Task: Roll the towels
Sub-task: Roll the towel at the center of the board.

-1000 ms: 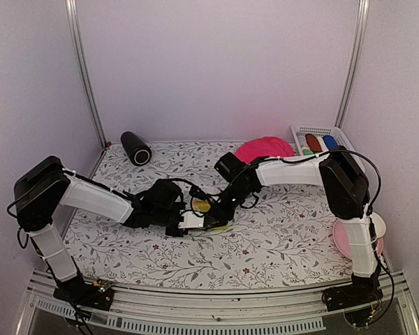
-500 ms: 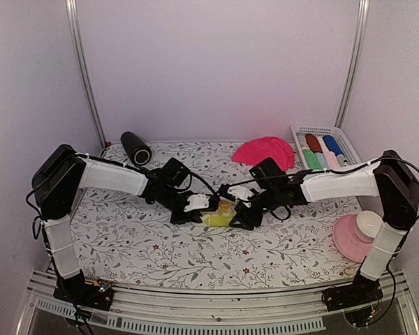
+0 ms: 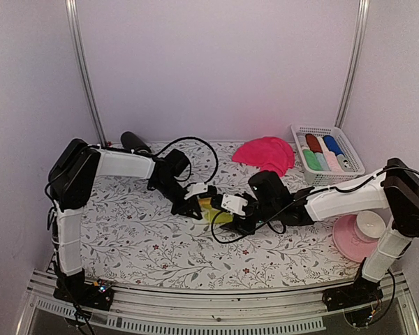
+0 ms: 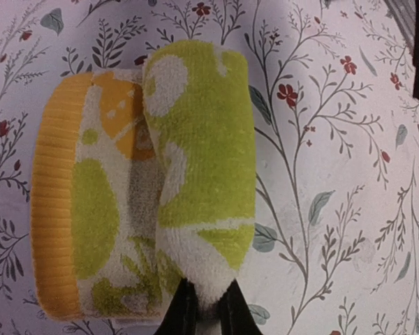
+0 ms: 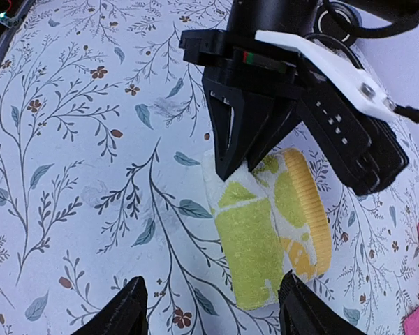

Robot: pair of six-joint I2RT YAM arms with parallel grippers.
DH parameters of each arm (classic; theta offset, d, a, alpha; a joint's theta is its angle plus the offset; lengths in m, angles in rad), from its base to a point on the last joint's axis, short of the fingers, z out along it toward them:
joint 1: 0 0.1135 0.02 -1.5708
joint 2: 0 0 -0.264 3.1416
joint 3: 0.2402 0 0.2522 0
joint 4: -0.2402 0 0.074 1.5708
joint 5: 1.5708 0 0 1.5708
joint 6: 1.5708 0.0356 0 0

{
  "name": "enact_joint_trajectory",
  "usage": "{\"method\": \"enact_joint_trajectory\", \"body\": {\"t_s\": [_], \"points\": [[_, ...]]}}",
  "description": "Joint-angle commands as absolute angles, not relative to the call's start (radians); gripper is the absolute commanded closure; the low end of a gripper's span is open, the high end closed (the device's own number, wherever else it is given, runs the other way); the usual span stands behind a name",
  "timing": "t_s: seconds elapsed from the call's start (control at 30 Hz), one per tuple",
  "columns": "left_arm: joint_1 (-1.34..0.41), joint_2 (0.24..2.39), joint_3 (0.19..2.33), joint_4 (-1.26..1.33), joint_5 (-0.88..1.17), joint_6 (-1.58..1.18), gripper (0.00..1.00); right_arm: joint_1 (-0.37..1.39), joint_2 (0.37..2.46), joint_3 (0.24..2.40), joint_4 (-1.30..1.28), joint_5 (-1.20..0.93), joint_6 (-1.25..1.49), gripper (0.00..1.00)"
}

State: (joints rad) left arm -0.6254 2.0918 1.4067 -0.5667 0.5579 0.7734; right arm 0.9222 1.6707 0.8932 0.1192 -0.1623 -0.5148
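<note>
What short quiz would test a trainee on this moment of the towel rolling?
1. True or false: the left gripper is shut on the towel.
2. The right gripper is: A shut on the towel; B open; C inside a bowl.
3. Where do the other rolls lie?
Key: 1 true; 2 B; 3 in the basket at the back right.
</note>
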Motion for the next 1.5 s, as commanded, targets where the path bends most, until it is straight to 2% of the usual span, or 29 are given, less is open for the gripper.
{"method": "enact_joint_trajectory", "body": {"t_s": [0.0, 0.23, 0.43, 0.5, 0.67, 0.87, 0.93, 1.07, 1.23, 1.37, 1.47], "points": [[-0.590, 2.204, 1.437, -0.720, 0.476, 0.752, 0.98, 0.942, 1.754, 0.964, 0.158, -0.086, -0.589, 0.37], [-0.571, 2.260, 1.492, -0.769, 0.492, 0.759, 0.97, 0.945, 1.884, 1.066, 0.109, -0.010, -0.631, 0.43], [-0.566, 2.277, 1.517, -0.788, 0.501, 0.764, 0.97, 0.946, 1.970, 1.133, 0.065, 0.046, -0.639, 0.60], [-0.563, 2.284, 1.525, -0.796, 0.503, 0.765, 0.97, 0.946, 1.984, 1.139, 0.060, 0.054, -0.643, 0.63], [-0.556, 2.297, 1.548, -0.815, 0.516, 0.765, 0.96, 0.946, 2.021, 1.162, 0.017, 0.053, -0.653, 0.68], [-0.544, 2.292, 1.562, -0.824, 0.529, 0.762, 0.90, 0.946, 2.068, 1.189, -0.034, 0.049, -0.641, 0.70], [-0.542, 2.279, 1.562, -0.819, 0.529, 0.760, 0.82, 0.944, 2.082, 1.200, -0.059, 0.043, -0.633, 0.73], [-0.527, 2.199, 1.518, -0.744, 0.528, 0.734, 0.49, 0.941, 2.101, 1.259, -0.140, -0.020, -0.593, 0.79], [-0.498, 2.010, 1.359, -0.537, 0.513, 0.687, 0.23, 0.924, 2.103, 1.310, -0.244, -0.156, -0.511, 0.80], [-0.485, 1.820, 1.150, -0.298, 0.460, 0.667, 0.14, 0.916, 2.120, 1.346, -0.305, -0.231, -0.461, 0.80], [-0.484, 1.720, 1.013, -0.155, 0.442, 0.685, 0.13, 0.912, 2.147, 1.389, -0.351, -0.282, -0.434, 0.80]]}}
